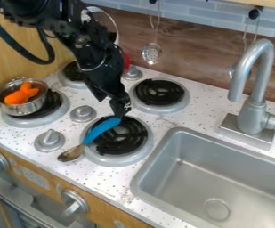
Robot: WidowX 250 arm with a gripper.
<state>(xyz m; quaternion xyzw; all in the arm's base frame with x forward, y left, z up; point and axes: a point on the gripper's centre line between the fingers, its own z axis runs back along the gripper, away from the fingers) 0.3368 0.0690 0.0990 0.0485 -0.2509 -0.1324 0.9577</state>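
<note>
The black gripper hangs over the front-right burner, its lower end at the upper end of a blue-handled spoon. Whether it grips the handle or only touches it, I cannot tell. The spoon slants down to the left across the burner, and its brownish metal bowl lies near the burner's left front edge. To the left, a small metal pot with an orange object inside sits on another burner.
A grey sink is at the right, with a tall faucet behind it. Grey stove knobs stand between the burners. A slotted ladle hangs at the back wall, and something red is partly hidden behind the arm.
</note>
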